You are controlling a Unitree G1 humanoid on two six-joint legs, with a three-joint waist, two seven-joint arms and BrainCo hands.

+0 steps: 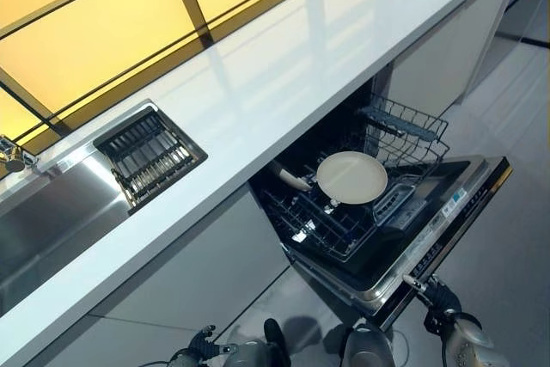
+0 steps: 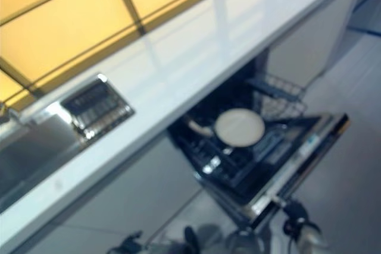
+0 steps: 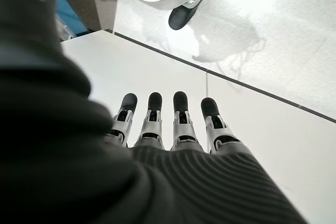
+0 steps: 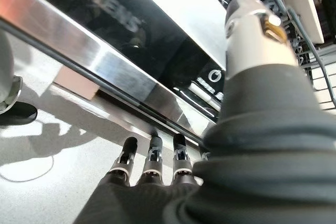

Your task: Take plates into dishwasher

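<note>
A round cream plate [image 1: 351,177] lies in the pulled-out lower rack [image 1: 326,221] of the open dishwasher, whose door [image 1: 430,234] hangs down. My right hand [image 1: 440,300] hangs low by the door's front edge; in the right wrist view its fingers [image 4: 152,161] are straight and empty just under the door's steel edge [image 4: 94,59]. My left hand [image 1: 199,347] hangs at the bottom of the view, empty, its fingers [image 3: 155,116] straight in front of the white cabinet front.
A long white counter [image 1: 284,66] runs above the dishwasher. A steel sink [image 1: 43,212] with a dark grid drainer [image 1: 148,156] is at its left. The same wire rack's far end shows at the dishwasher's far side. White cabinet fronts [image 1: 206,264] stand left of the door.
</note>
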